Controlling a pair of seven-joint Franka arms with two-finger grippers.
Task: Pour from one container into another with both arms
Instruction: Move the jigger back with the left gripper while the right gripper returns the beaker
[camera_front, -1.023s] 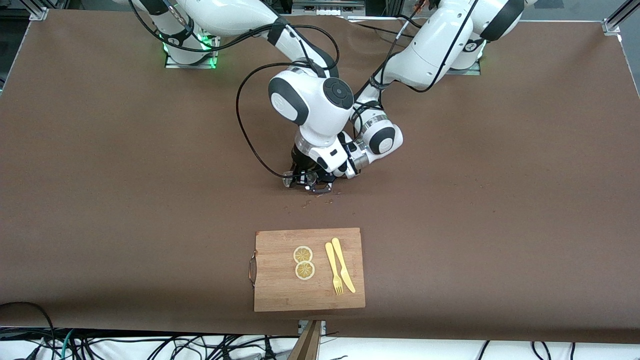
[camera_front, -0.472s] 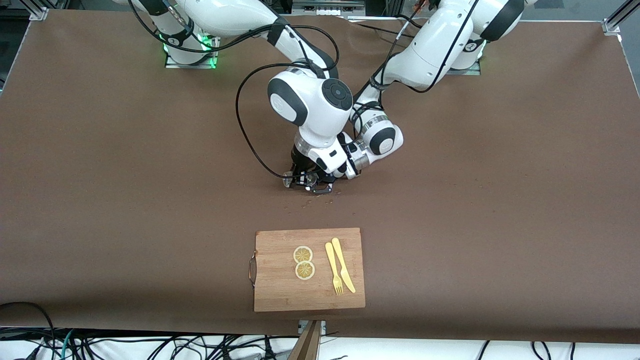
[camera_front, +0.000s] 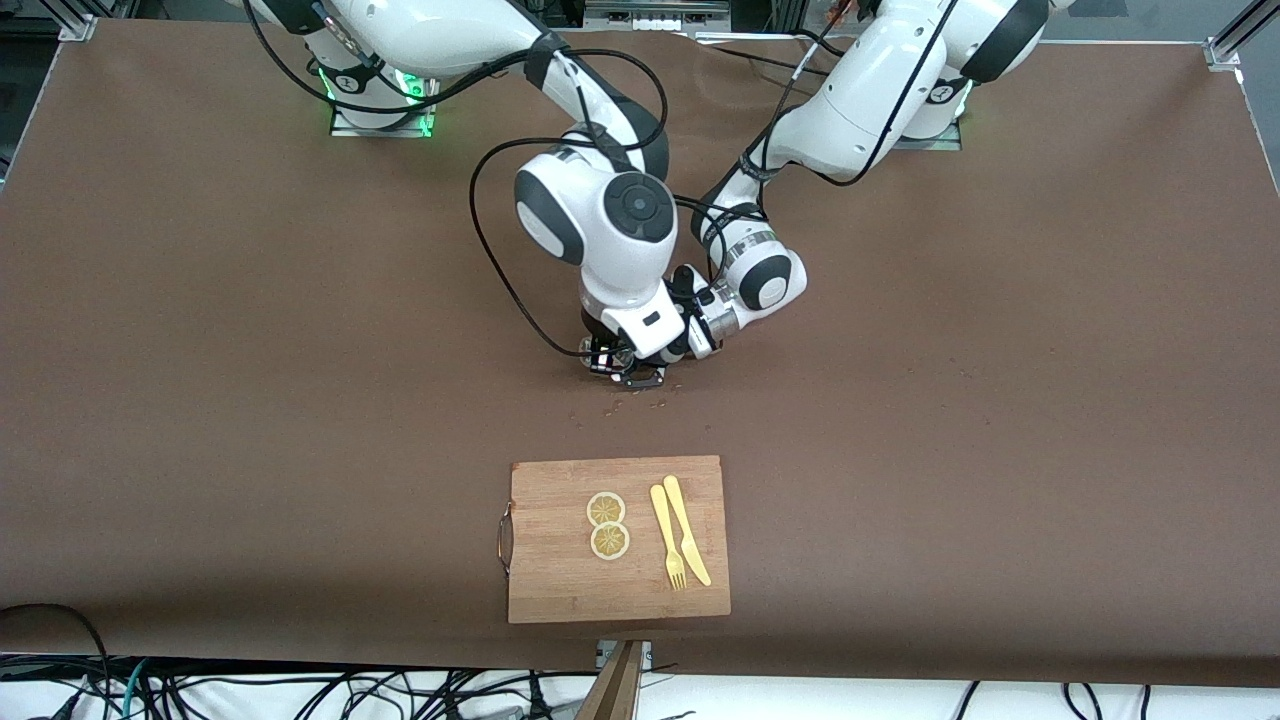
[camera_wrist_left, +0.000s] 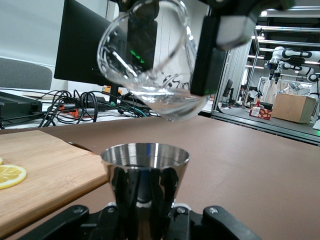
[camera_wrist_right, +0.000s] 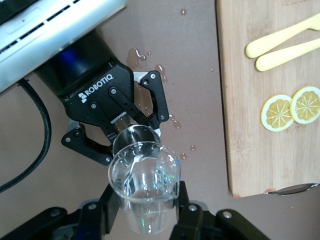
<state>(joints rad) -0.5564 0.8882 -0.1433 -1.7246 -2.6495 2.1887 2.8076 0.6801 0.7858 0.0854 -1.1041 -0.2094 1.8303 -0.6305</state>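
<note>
My right gripper (camera_wrist_right: 145, 207) is shut on a clear glass beaker (camera_wrist_right: 144, 182), which hangs tilted with its lip over a small steel cup (camera_wrist_left: 145, 162). The beaker (camera_wrist_left: 150, 60) hangs a little above the cup's rim without touching it. My left gripper (camera_wrist_left: 145, 212) is shut on the cup's lower part and holds it upright, low over the table. In the front view both grippers meet at the table's middle, the right gripper (camera_front: 603, 355) beside the left gripper (camera_front: 640, 377). I cannot tell whether any liquid is flowing.
Drops of spilled liquid (camera_wrist_right: 150, 65) lie on the brown table (camera_front: 300, 400) around the left gripper. A wooden cutting board (camera_front: 560, 580) lies nearer to the front camera, bearing two lemon slices (camera_front: 607, 525), a yellow fork (camera_front: 668, 540) and a knife (camera_front: 688, 530).
The right arm's wrist has turned and shifted toward the right arm's end, tipping the beaker back toward upright. The left arm has stayed still.
</note>
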